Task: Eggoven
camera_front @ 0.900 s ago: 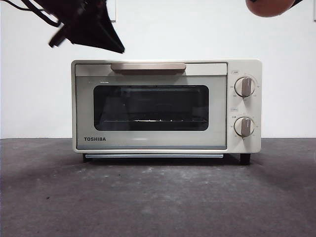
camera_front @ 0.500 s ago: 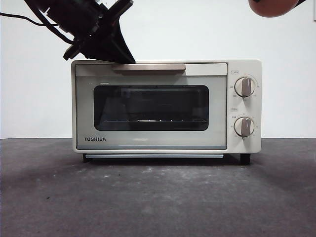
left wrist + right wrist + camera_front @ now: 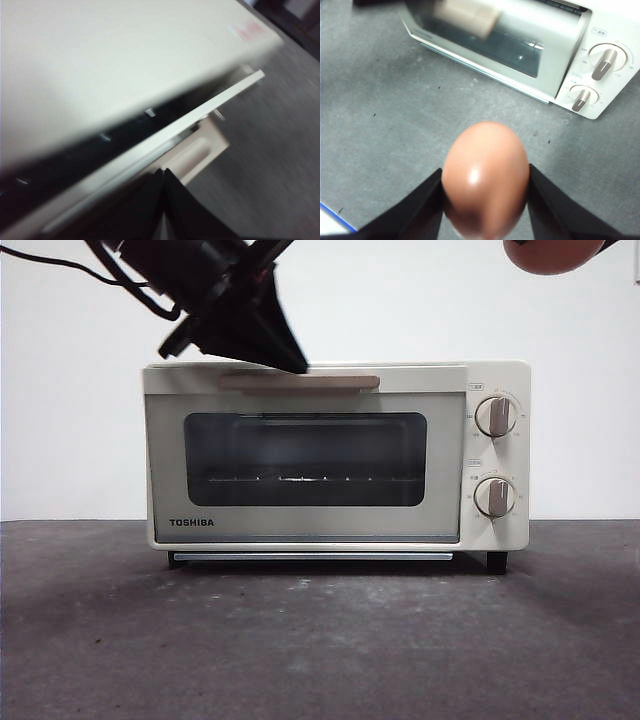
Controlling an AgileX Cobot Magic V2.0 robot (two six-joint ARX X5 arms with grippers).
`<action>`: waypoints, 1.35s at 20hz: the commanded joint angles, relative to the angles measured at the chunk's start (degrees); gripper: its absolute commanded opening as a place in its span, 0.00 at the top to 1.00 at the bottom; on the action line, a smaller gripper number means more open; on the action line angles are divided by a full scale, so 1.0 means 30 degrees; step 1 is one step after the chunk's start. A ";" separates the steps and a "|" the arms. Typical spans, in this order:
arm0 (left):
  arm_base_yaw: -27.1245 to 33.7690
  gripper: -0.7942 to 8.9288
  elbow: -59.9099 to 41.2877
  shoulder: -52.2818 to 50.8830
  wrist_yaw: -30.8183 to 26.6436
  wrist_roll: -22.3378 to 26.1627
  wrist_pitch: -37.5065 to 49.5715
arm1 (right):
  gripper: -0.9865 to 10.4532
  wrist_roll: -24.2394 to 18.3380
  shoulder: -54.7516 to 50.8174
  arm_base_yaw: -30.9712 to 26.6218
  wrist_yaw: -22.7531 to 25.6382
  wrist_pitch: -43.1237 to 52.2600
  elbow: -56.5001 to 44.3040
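The cream Toshiba toaster oven (image 3: 335, 455) stands mid-table, and its dark glass door (image 3: 305, 458) is tipped out slightly at the top. My left gripper (image 3: 292, 364) is shut, with its tip on the middle of the tan handle (image 3: 330, 382). The left wrist view shows the shut jaws against the handle (image 3: 200, 150) and a dark gap above the door edge (image 3: 210, 102). My right gripper (image 3: 485, 200) is shut on the reddish-brown egg (image 3: 485, 177) and holds it high at the front view's top right (image 3: 548, 254), in front of the oven (image 3: 530, 40).
Two knobs (image 3: 494, 416) (image 3: 494, 496) sit on the oven's right panel. The grey tabletop (image 3: 320, 640) stretches in front of the oven. A white wall lies behind. A blue-edged white thing (image 3: 330, 225) lies at the table's edge in the right wrist view.
My left gripper has moved right and down onto the handle. The door's top has come out a little from the oven. The egg stays held high at the right.
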 commanded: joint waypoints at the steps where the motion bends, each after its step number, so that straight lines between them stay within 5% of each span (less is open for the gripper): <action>1: -0.0860 0.91 -0.0313 0.0765 -0.0277 0.0423 -0.1938 | 0.91 -0.0211 0.0109 0.0189 0.0095 0.0211 0.0335; 16: -0.3359 0.91 -0.0313 -0.0743 -0.0321 -0.0146 -0.4444 | 0.91 -0.0117 0.0197 0.0160 0.0444 0.1144 0.0328; 27: 0.1166 0.91 -0.0976 -0.9449 -0.0874 0.0393 -0.7737 | 0.91 0.0393 0.5785 -0.0627 -0.1785 0.6346 0.0277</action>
